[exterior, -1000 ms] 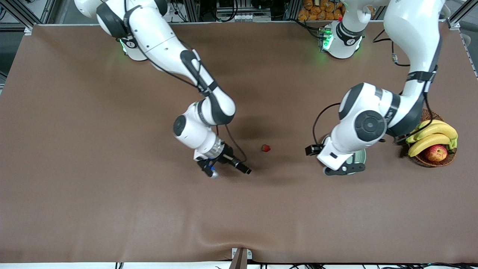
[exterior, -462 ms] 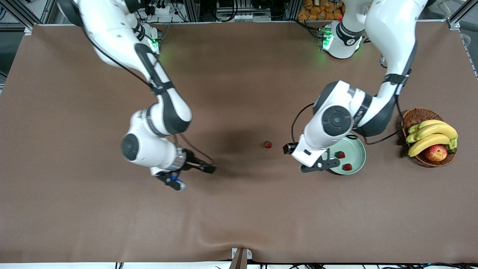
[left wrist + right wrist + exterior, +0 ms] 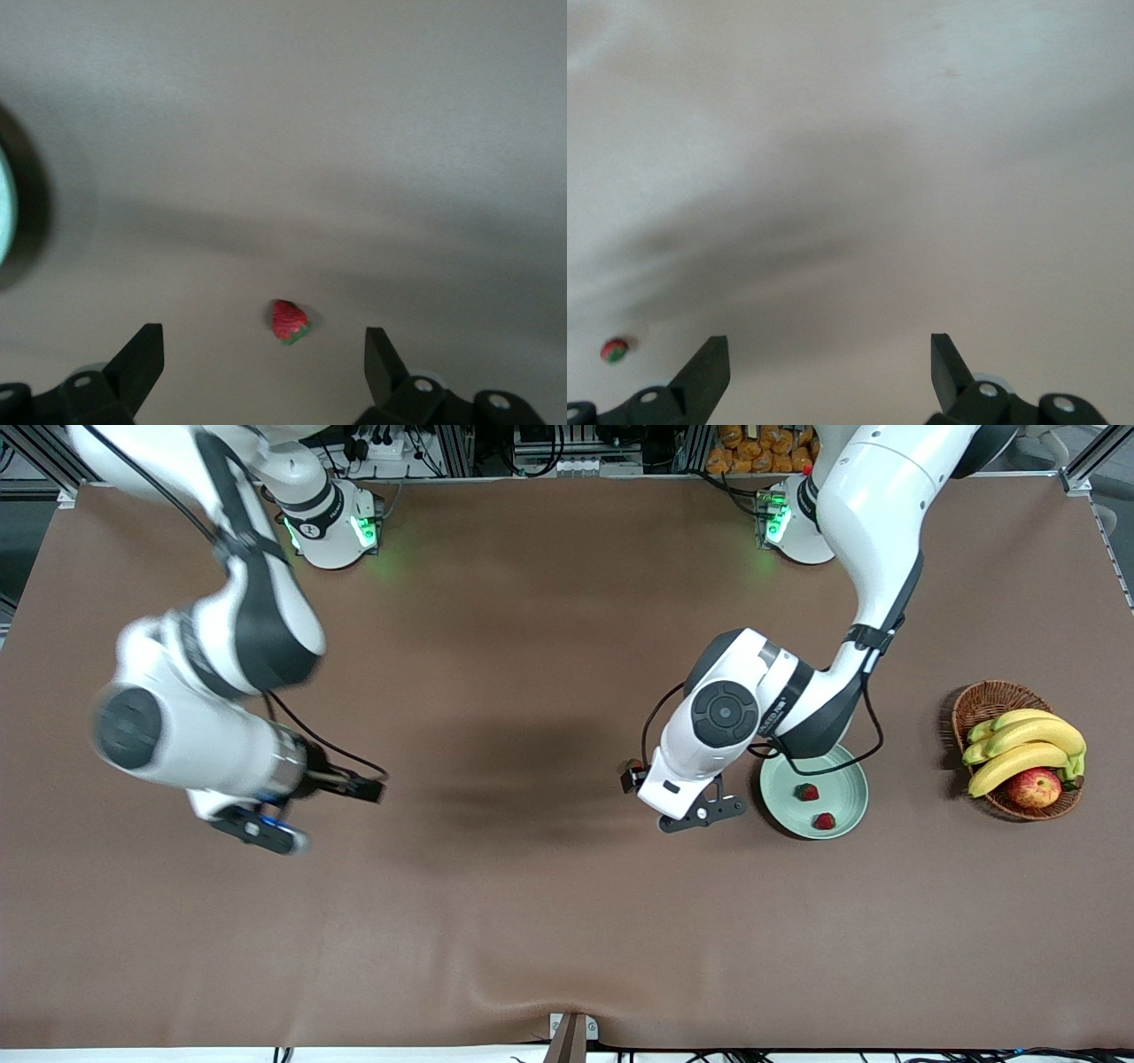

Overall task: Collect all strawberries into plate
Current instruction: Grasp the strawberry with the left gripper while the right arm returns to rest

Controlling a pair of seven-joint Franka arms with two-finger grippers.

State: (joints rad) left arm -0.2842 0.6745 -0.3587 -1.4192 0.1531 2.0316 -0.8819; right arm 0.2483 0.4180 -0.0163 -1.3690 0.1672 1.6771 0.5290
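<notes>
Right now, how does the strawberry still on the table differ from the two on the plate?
The loose strawberry lies on the bare brown table; the two strawberries lie inside the mint-green plate. The loose one sits toward the right arm's end from the plate, under the open left gripper; the two on the plate have no gripper over them. All three are small, red and green-topped.

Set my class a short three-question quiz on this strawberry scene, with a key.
1. How many strawberries lie on the plate?
2. True or false: the left gripper has its jaws shut on a strawberry.
3. The basket holds: A) bananas and an apple; B) strawberries; C) nothing.
Key: 1. Two. 2. False: jaws open, over the loose strawberry on the table; the right gripper, also open, is over table toward its arm's end. 3. A.
</notes>
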